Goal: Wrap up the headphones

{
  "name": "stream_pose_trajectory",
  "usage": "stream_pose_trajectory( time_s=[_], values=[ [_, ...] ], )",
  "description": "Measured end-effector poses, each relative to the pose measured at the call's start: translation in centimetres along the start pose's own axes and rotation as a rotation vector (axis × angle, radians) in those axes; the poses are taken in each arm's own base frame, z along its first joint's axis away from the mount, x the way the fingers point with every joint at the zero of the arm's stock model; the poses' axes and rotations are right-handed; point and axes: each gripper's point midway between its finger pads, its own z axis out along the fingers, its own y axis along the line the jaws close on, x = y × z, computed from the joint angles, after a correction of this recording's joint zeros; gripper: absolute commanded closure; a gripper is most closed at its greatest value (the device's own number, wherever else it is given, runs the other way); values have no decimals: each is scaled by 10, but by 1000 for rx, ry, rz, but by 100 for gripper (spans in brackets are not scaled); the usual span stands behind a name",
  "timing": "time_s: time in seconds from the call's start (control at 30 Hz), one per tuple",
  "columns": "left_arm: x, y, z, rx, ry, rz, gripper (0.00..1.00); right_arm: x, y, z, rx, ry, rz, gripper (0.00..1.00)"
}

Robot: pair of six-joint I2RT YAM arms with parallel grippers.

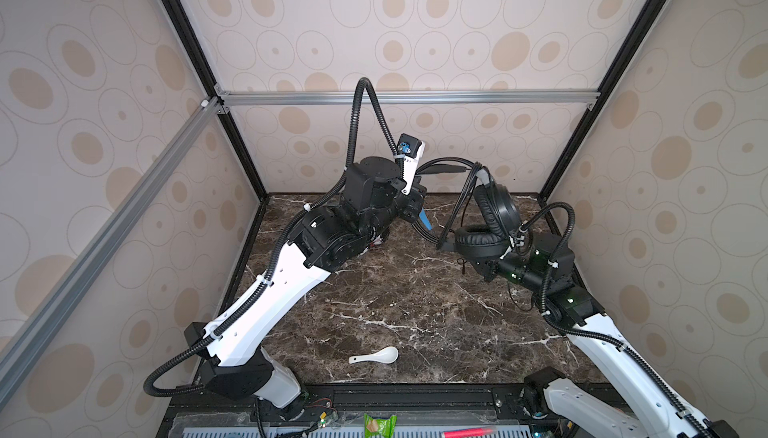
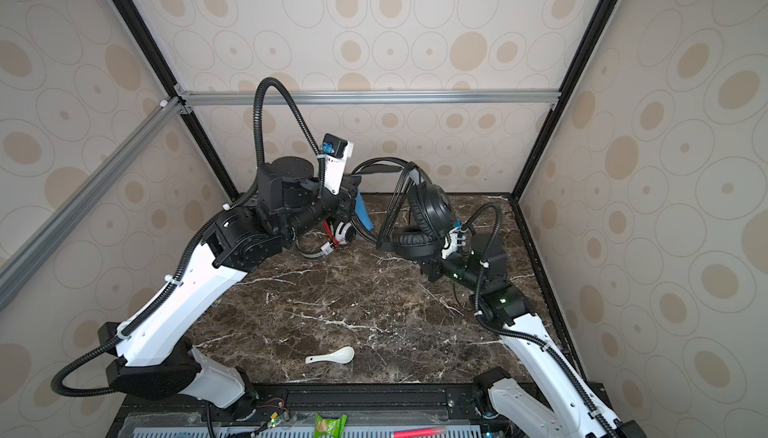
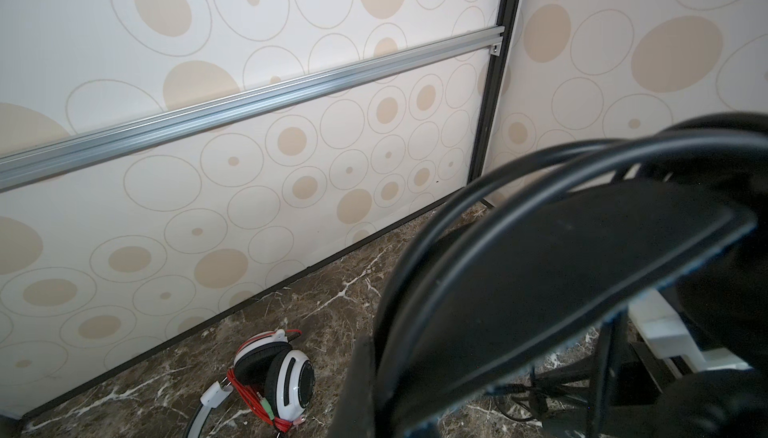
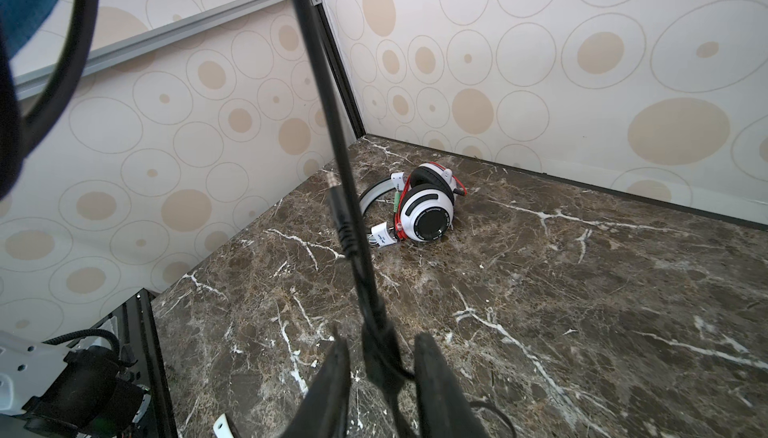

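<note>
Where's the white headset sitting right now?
In a top view the white headset lies on the marble table near the back wall, left of centre, partly behind the left arm and left of the raised black headset.

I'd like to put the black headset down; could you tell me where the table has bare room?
Bare: the middle of the table, between the spoon in front and the white headset and raised black headset behind. Crowded: the far edge, around both headsets.
</note>
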Motion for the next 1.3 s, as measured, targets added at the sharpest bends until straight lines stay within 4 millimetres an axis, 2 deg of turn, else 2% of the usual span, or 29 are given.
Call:
stream_pose_trajectory(
  time_s=[0.23, 0.53, 0.63, 0.87, 0.97, 1.3],
  values=[
    [1, 0, 1, 1, 3, 1, 100, 2, -3, 10, -12, 16, 8, 78],
    [2, -1, 1, 5, 5, 1, 100, -4, -10, 17, 11, 18, 2, 69],
    [2, -1, 1, 6, 5, 1, 100, -7, -9, 13, 24, 6, -14, 66],
    [2, -2, 2, 16, 5, 0, 100, -17, 1, -12, 46, -12, -85, 54],
    [1, -3, 2, 23, 2, -2, 100, -19, 0, -15, 59, -7, -106, 53],
    [1, -6, 2, 44, 0, -4, 100, -17, -14, 12, 67, 46, -113, 61]
  ],
)
